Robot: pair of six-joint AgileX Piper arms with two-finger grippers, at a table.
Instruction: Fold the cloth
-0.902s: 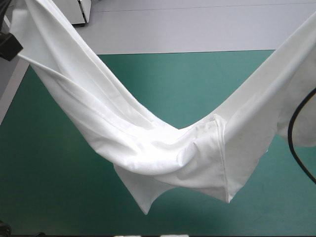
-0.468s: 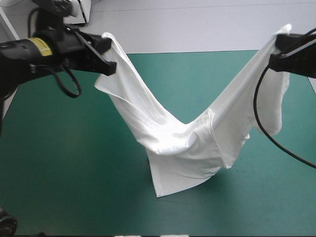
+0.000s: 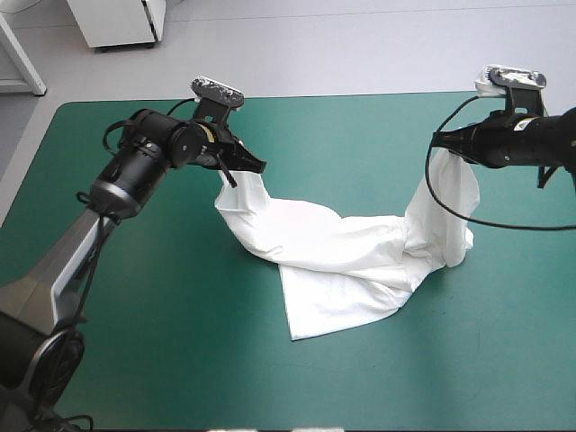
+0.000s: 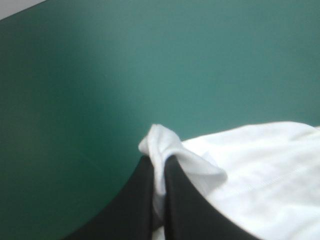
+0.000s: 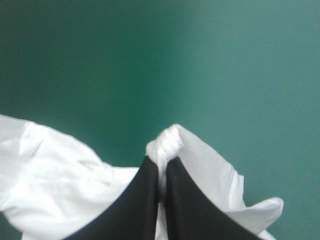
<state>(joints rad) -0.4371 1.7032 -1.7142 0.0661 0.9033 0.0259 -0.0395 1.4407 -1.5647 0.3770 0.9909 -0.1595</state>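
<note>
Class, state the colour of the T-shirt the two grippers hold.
The T-shirt is plain white, clearest in the high view.

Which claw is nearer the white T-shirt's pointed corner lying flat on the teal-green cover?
Left. The left claw holds the white T-shirt almost straight beyond that corner; the right claw holds it farther off to the right.

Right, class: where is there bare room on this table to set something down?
Free: teal-green cover by the near edge, and the far strip between left gripper and right gripper. Crowded: the middle, where the white short-sleeved T-shirt drapes.
</note>
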